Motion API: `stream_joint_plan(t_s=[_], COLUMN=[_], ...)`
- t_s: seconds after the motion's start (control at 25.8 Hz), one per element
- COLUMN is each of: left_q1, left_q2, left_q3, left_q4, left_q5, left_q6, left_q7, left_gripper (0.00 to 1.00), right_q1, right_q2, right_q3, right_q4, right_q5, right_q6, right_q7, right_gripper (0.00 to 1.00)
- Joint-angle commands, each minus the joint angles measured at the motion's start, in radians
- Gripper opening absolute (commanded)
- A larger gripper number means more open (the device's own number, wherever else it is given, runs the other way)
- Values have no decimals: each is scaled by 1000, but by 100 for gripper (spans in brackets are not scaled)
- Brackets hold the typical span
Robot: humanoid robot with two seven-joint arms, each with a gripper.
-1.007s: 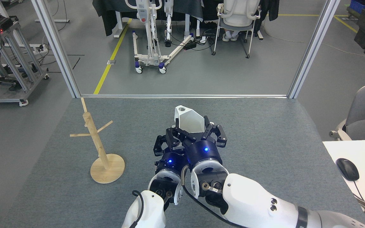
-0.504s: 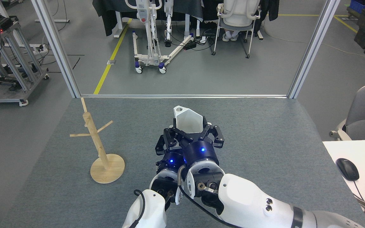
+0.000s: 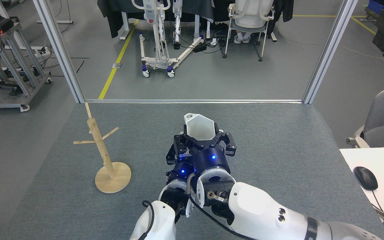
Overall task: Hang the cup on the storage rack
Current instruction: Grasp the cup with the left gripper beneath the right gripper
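Nearest, at the bench's (image 3: 278,140) near edge, both arms come in close together. The right gripper (image 3: 201,141) has its black fingers (image 3: 221,139) closed on the lower sides of the cup (image 3: 199,128), which it holds above the middle of the bench. The left gripper (image 3: 176,154) sits just beside and below it, mostly hidden, so I cannot tell how its fingers stand. The cup is white and faceted, its hexagonal mouth facing up toward the head view, its small holed handle at the far left of the rim. Farther left, near the bench's left edge, the storage rack (image 3: 102,150) stands upright with every visible peg bare. So the pick-up looks done; the carry across and the hanging remain.
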Motion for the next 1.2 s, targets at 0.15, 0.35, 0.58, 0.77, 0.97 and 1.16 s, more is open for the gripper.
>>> stream_joint_plan(t_s=[0.15, 0.35, 0.58, 0.77, 0.97, 1.16], left_q1=[1, 1, 1, 1, 3, 3], left_q2=[0, 0, 0, 0, 0, 0], left_q3=[-1, -1, -1, -1, -1, -1], left_q4=[-9, -10, -13, -13, -13, -13], left_q5=[0, 0, 0, -2, -2, 0], left_q6=[-50, -53, -58, -58, -58, -58], left_q7=[18, 19, 19, 21, 24, 24], left_gripper=[16, 16, 13, 12, 12, 12], right_q1=[1, 4, 4, 4, 1, 0], right_q2=[2, 2, 2, 2, 2, -11], right_q3=[0, -2, -2, -2, -6, -12], right_q4=[2, 2, 2, 2, -4, -30], right_q5=[0, 1, 1, 3, 8, 12], right_q6=[-2, -2, -2, -2, -2, -16], right_q7=[0, 0, 0, 0, 0, 0], right_gripper=[96, 99, 99, 99, 99, 99])
